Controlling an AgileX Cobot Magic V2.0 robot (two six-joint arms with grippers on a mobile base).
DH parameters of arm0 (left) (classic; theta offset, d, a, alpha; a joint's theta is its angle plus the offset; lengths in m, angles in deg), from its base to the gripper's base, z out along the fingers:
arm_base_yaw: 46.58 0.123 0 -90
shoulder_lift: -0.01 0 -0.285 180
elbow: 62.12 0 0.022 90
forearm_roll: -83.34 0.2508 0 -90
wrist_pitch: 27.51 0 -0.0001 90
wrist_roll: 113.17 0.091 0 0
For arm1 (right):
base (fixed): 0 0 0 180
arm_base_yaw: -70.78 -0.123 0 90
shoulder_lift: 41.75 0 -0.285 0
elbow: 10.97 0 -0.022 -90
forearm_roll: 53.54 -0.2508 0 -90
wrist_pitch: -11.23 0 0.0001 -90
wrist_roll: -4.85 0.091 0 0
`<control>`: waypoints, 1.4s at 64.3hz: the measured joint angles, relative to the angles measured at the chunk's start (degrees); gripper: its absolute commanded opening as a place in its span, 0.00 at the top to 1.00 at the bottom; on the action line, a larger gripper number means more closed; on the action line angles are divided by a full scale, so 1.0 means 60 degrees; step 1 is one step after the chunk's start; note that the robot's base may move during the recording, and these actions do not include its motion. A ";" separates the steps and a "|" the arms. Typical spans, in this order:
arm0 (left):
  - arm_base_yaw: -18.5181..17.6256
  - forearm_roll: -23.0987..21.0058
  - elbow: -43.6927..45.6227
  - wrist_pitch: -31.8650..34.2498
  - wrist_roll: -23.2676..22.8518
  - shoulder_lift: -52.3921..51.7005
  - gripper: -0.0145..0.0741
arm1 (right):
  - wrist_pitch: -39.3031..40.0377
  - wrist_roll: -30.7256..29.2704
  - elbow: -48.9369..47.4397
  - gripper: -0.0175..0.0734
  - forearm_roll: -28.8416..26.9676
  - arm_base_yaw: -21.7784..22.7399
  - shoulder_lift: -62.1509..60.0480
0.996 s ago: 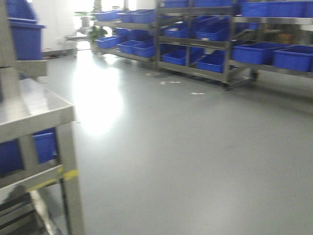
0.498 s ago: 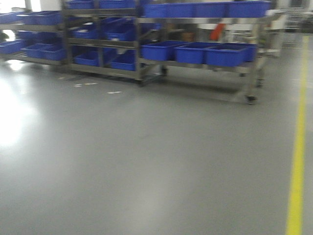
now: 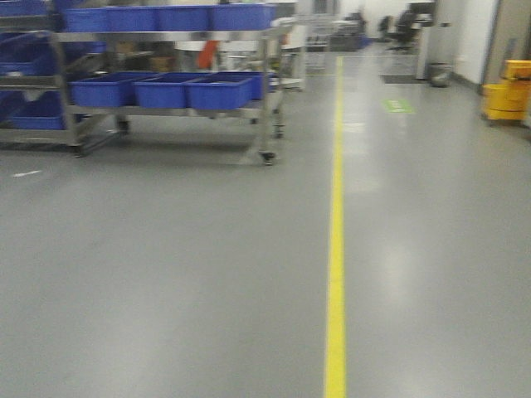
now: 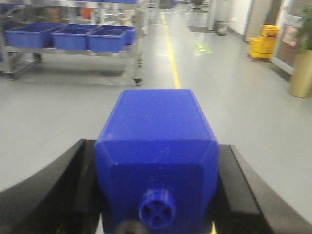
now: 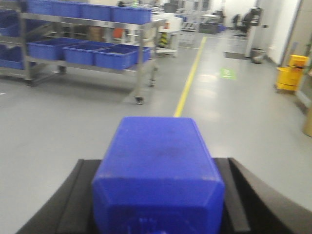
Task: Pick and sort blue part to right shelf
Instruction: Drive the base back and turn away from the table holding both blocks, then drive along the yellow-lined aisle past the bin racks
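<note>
In the right wrist view my right gripper is shut on the blue part. The part has a square body with sloped shoulders. It lies along the black fingers, and its cap end is cut off by the frame's bottom edge. In the left wrist view my left gripper is shut on another blue block, whose small round knob faces the camera. Both are carried above the grey floor. Neither gripper shows in the front view. I cannot tell which rack is the right shelf.
A wheeled steel shelf rack with blue bins stands at the far left. A yellow floor line runs straight ahead. A yellow mop bucket sits at the far right, and a tall planter stands at the right edge.
The front view has swung to the right. The racks slid from the centre to the left edge, and the yellow line and mop bucket came into view.
</note>
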 measured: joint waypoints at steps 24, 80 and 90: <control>0.0000 0.0000 0.0000 0.0000 0.0000 0.0000 0.40 | 0.0000 0.0000 0.0000 0.36 0.0015 0.0000 0.0000; 0.0000 0.0000 0.0000 0.0000 0.0000 0.0000 0.40 | 0.0000 0.0000 0.0000 0.36 0.0015 0.0000 0.0000; 0.0000 0.0000 0.0000 0.0000 0.0000 0.0000 0.40 | 0.0000 0.0000 0.0000 0.36 0.0015 0.0000 0.0000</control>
